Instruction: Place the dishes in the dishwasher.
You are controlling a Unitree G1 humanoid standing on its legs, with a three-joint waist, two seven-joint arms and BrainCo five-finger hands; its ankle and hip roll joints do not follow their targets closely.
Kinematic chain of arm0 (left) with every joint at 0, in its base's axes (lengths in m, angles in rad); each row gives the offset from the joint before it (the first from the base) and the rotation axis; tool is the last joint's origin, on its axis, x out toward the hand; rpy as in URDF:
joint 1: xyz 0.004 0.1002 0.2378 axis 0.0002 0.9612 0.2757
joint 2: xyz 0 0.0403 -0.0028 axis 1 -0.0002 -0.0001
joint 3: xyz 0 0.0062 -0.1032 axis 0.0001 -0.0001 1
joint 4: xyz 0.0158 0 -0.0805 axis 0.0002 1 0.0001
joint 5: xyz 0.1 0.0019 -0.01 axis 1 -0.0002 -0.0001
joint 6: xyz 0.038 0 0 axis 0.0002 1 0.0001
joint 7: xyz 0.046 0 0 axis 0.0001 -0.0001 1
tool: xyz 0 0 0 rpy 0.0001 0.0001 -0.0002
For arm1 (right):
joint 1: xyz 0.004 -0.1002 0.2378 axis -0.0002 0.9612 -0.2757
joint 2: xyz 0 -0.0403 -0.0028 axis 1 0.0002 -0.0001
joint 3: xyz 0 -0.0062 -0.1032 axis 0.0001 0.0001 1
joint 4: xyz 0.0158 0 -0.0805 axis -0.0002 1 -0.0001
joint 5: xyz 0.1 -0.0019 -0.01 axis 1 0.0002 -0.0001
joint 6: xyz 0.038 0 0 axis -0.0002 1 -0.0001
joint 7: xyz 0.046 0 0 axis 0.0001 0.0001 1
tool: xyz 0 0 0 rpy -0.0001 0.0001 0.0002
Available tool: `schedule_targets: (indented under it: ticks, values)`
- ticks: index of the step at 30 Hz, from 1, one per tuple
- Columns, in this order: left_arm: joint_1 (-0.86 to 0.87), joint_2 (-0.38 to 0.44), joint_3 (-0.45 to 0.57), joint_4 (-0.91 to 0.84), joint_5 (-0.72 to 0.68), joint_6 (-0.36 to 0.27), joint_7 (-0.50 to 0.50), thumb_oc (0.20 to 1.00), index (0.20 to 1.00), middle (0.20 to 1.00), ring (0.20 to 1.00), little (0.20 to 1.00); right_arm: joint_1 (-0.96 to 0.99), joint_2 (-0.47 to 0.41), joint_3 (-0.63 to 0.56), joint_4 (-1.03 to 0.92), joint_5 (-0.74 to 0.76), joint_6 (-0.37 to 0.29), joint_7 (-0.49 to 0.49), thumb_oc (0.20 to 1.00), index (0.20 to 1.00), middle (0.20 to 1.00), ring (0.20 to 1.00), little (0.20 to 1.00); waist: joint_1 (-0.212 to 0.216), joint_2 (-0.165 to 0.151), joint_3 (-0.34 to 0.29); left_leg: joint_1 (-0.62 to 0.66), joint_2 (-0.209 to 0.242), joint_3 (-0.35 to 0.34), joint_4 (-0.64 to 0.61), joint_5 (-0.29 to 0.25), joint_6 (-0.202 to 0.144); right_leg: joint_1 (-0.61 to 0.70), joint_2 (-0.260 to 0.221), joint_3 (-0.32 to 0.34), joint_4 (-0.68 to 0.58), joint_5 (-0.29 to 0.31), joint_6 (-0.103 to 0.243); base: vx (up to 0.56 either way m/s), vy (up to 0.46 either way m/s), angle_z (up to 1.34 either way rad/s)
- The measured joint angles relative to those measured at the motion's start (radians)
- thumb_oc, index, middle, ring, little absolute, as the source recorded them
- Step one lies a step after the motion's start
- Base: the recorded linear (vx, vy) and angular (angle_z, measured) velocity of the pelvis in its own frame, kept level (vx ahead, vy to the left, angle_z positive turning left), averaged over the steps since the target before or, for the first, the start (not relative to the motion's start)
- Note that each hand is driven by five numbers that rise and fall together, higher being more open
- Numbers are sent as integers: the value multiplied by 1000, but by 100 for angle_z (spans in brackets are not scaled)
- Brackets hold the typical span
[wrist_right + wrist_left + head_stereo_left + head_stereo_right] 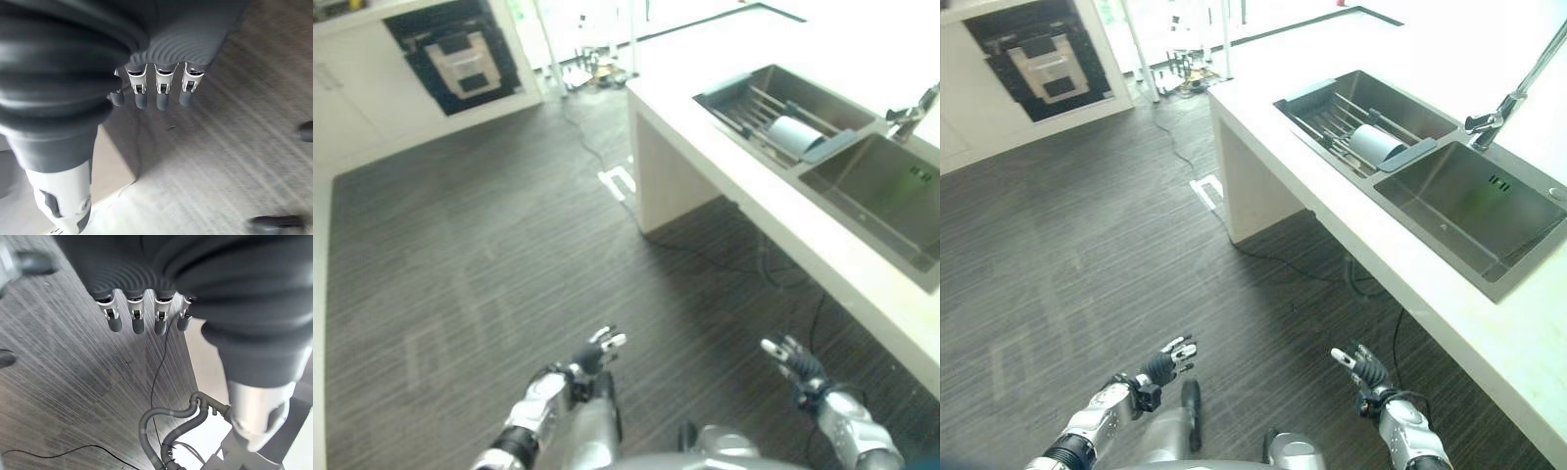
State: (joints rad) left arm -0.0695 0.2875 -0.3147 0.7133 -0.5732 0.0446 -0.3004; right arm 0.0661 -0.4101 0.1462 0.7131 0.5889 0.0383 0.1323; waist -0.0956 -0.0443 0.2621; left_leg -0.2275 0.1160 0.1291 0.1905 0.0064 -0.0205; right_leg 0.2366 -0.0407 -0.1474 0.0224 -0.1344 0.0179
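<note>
A pale blue round dish [1376, 145] lies on its side in a wire drying rack [1337, 117], which sits in the far basin of the steel sink set in the white counter [1263, 117]. Both of my hands hang low over the dark floor, well short of the counter. My left hand [1167, 364] is open with straight fingers [138, 318] and holds nothing. My right hand [1361, 367] is also open and holds nothing, its fingers [161, 88] straight over the floor.
The near sink basin [1469, 211] has a tap [1498, 108] behind it. White cabinets with a dark panel [460, 54] stand at the far left. A thin cable [597, 147] and a small white frame [619, 181] lie on the floor by the counter's end.
</note>
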Motion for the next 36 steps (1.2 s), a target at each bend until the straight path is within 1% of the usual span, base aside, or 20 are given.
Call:
schedule_targets:
  ticks: [1, 2, 4, 9, 11, 13, 14, 16, 18, 20, 21, 23, 25, 26, 28, 29, 31, 32, 34, 36]
  values:
    - [-4, -9, 0, 1, 0, -1, -5, 1000, 1000, 1000, 1000, 1000, 20, -5, -1, 12, 0, -1, -6, 1000, 1000, 1000, 1000, 1000, -14, 13, -12, 40, -18, 53, -36, 13, 27, 14, -2, 0, 0, -16, 24, 198, 198, -62]
    - [-21, -11, 1, 25, 0, -8, -7, 1000, 1000, 1000, 1000, 1000, 37, 18, -9, 83, -1, -2, -11, 1000, 1000, 1000, 1000, 1000, -33, 16, -17, 103, -56, 40, -112, 121, 71, 18, -11, 17, 60, -46, 65, 200, 195, -46]
    - [-53, -6, -10, 72, 1, -10, -2, 1000, 1000, 1000, 1000, 1000, 91, 82, -32, 137, -3, -6, -5, 1000, 1000, 1000, 1000, 1000, -65, 10, -17, 214, -81, 45, -258, 139, 114, -120, -59, -12, 348, -103, 86, 134, 141, -17]
    - [-118, 20, -1, 92, 2, -22, 17, 1000, 1000, 1000, 1000, 1000, 126, 135, -38, 205, -20, -9, 4, 1000, 1000, 1000, 1000, 1000, -70, 11, -15, 264, -124, 58, -279, 100, 155, -328, -73, -35, 346, -103, 100, 92, 92, 8]
    - [-90, 38, 1, 91, 1, -24, 29, 1000, 1000, 1000, 1000, 1000, 81, 144, -41, 201, -21, -12, 4, 1000, 1000, 1000, 1000, 1000, -42, 12, -17, 279, -119, 102, -279, 72, 138, -381, -75, -89, 415, -79, 102, 108, 52, -52]
    - [-46, 48, 6, 92, -1, -24, 50, 1000, 1000, 1000, 1000, 1000, 40, 151, -43, 208, -32, -27, 6, 1000, 1000, 1000, 1000, 1000, -28, 13, -16, 292, -109, 171, -279, 49, 135, -384, -106, -210, 429, -75, 105, 269, -8, -110]
    - [-26, 43, 8, 94, -4, -24, 61, 1000, 1000, 1000, 1000, 1000, 22, 150, -57, 233, -40, -26, 3, 1000, 1000, 1000, 1000, 1000, -26, 11, -17, 310, -104, 211, -279, 10, 112, -342, -105, -233, 324, -72, 102, 272, -54, -131]
    - [-34, 14, 8, 93, -38, -39, 64, 1000, 1000, 1000, 1000, 1000, 21, 141, -90, 306, -60, -16, 0, 1000, 1000, 1000, 1000, 1000, -40, 4, -14, 312, -102, 245, -248, -5, 101, -309, -84, -222, 188, -41, 79, 174, -95, -69]
    - [-45, -9, 7, 93, -38, -48, 63, 1000, 1000, 1000, 1000, 1000, 41, 126, -89, 344, -77, -2, -14, 1000, 1000, 1000, 1000, 1000, -58, 8, -11, 296, -92, 244, -200, -35, 71, -286, -71, -215, 154, 72, 32, 157, -176, -15]
    - [-62, -18, 8, 94, -38, -49, 63, 1000, 1000, 1000, 1000, 1000, 27, 106, -120, 399, -79, 17, -23, 1000, 1000, 1000, 1000, 1000, -69, 45, 9, 282, -57, 241, -148, -58, 57, -327, -67, -206, 280, 36, 28, 237, -221, 1]
    - [-69, -17, 11, 94, -42, -57, 62, 1000, 1000, 1000, 1000, 1000, 27, 105, -132, 438, -79, 25, -35, 1000, 1000, 1000, 1000, 1000, -67, 42, 10, 270, -42, 238, -73, -101, 27, -308, -59, -182, 289, -29, 4, 301, -225, 10]
    - [-63, -20, 12, 94, -82, -59, 58, 1000, 1000, 1000, 1000, 1000, 18, 104, -157, 434, -79, 38, -41, 1000, 1000, 1000, 1000, 1000, -71, 60, 11, 230, -3, 234, 49, -154, -5, -304, -35, -182, 296, -73, -22, 145, -151, 2]
    - [-66, -23, 5, 96, -104, -61, 55, 1000, 1000, 1000, 1000, 1000, 4, 107, -157, 445, -87, 35, -42, 1000, 1000, 1000, 1000, 1000, -61, 35, 13, 79, 50, 193, 367, -111, -55, -283, -38, -175, 273, -70, -64, 160, 46, -12]
    - [-61, -32, 3, 84, -119, -60, 49, 1000, 1000, 1000, 1000, 1000, -9, 91, -157, 450, -92, 30, -43, 1000, 1000, 1000, 1000, 1000, -56, 34, 16, 35, 60, 179, 412, -123, -61, -265, -31, -172, 251, -54, -66, 213, 132, -29]
    - [-52, -32, 1, 35, -123, -45, 24, 1000, 1000, 1000, 1000, 1000, -27, 58, -158, 454, -97, 27, -40, 1000, 1000, 1000, 1000, 1000, -53, 49, 7, 93, 37, 176, 129, -121, -38, -226, -4, -153, 200, -43, -66, 367, 187, -41]
    - [-51, -31, -3, 32, -124, -45, 18, 1000, 1000, 1000, 1000, 1000, -33, 50, -154, 444, -97, 16, -41, 1000, 1000, 1000, 1000, 1000, -62, 57, 3, 119, 10, 126, -31, -102, -37, -202, 16, -116, 165, -36, -68, 493, 251, -67]
    - [-39, -29, 1, 61, -124, -46, 20, 1000, 1000, 1000, 1000, 1000, -53, 53, -146, 449, -96, 18, -37, 1000, 1000, 1000, 1000, 1000, -22, 55, -9, 127, 8, -90, -234, -35, -89, -164, 52, -17, 58, 14, -60, 371, 245, -126]
    - [-39, -34, 6, 98, -123, -43, 21, 1000, 1000, 1000, 1000, 1000, -72, 53, -146, 464, -95, 17, -34, 1000, 1000, 1000, 1000, 1000, 0, 52, -8, 118, 31, -123, -274, -7, -94, -147, 56, 28, 24, 40, -54, 276, 248, -160]
    - [-34, -45, 7, 159, -122, -27, 19, 1000, 1000, 1000, 1000, 1000, -55, 43, -156, 487, -91, 18, -33, 1000, 1000, 1000, 1000, 1000, -21, 46, -5, 84, 121, -6, -209, 15, -88, -82, 49, 43, 5, 26, -39, 306, 307, -90]
    - [-47, -52, 11, 170, -120, -26, 11, 1000, 1000, 1000, 1000, 1000, -11, 39, -165, 496, -60, 15, -37, 1000, 1000, 1000, 1000, 1000, -54, 62, -18, 99, 113, 62, -173, 19, -82, -54, 23, 43, 7, 1, 1, 275, 281, -16]
